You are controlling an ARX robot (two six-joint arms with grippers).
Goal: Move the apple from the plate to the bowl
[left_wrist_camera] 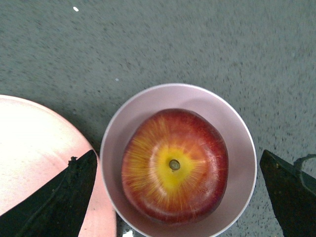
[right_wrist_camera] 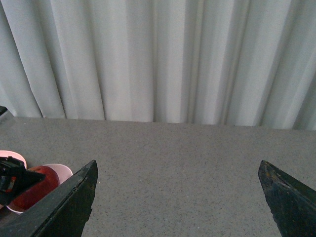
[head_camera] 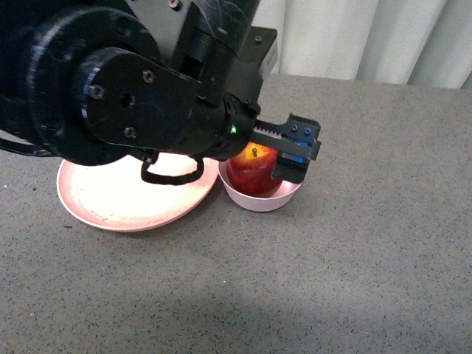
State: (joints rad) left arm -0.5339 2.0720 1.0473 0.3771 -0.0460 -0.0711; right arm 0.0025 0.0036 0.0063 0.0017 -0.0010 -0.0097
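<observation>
The dark-red apple (head_camera: 254, 171) with its yellow stem patch sits inside the small pale pink bowl (head_camera: 262, 199), right of the wide salmon-pink plate (head_camera: 125, 203), which holds nothing. My left gripper (head_camera: 274, 153) hovers just above the bowl, open. In the left wrist view the apple (left_wrist_camera: 174, 165) fills the bowl (left_wrist_camera: 232, 133), and the left gripper (left_wrist_camera: 177, 154) has its jaws spread wide on either side, touching nothing. The plate edge (left_wrist_camera: 34, 148) lies beside the bowl. My right gripper (right_wrist_camera: 177, 165) is open and empty over bare table, with the apple (right_wrist_camera: 34, 190) and bowl (right_wrist_camera: 61, 170) far off to one side.
The grey speckled table (head_camera: 369, 243) stretches around the bowl and plate. White curtains (head_camera: 354, 37) hang behind the table's far edge. The left arm's bulky black body (head_camera: 125, 96) covers the upper left of the front view and part of the plate.
</observation>
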